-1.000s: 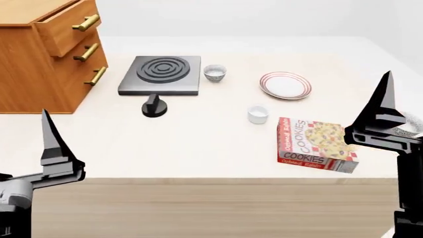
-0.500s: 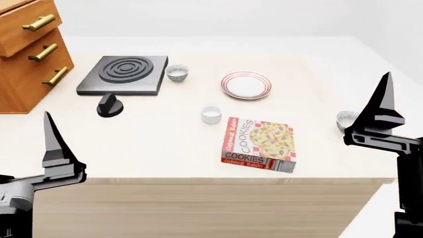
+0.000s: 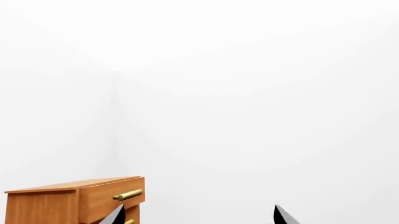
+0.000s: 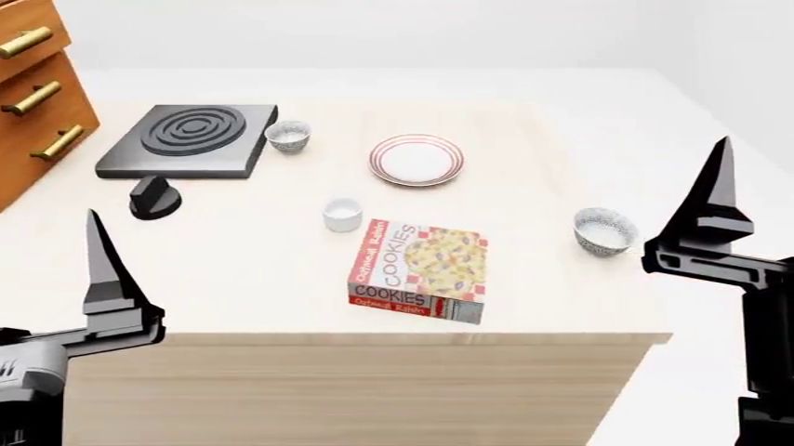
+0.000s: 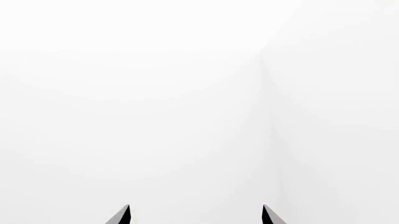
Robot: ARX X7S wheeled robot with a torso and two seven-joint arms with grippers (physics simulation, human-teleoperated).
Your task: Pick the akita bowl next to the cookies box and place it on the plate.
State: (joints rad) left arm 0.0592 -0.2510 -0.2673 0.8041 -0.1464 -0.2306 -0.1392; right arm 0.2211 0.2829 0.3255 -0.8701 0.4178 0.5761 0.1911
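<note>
The akita bowl (image 4: 604, 232), speckled grey and white, stands on the table to the right of the cookies box (image 4: 418, 269), near the table's right edge. The red-ringed plate (image 4: 416, 159) lies farther back, behind the box. My right gripper (image 4: 713, 200) points upward just right of the bowl, raised and off the table, open and empty (image 5: 195, 218). At the lower left my left gripper (image 4: 110, 279) also points up, before the table's front edge. It is open and holds nothing (image 3: 198, 219). Both wrist views face white wall, the left one with the wooden drawer cabinet at its lower left.
A twin speckled bowl (image 4: 288, 137) stands beside a black stove plate (image 4: 186, 139), with a black knob (image 4: 154, 198) in front. A small white cup (image 4: 342, 215) sits just behind the box. A wooden drawer cabinet (image 4: 32, 93) stands at the far left (image 3: 81, 200).
The head view has swung to the right: everything on the table slid left in the picture, and the bowl beside the box came fully into sight. Both grippers keep their places in the view.
</note>
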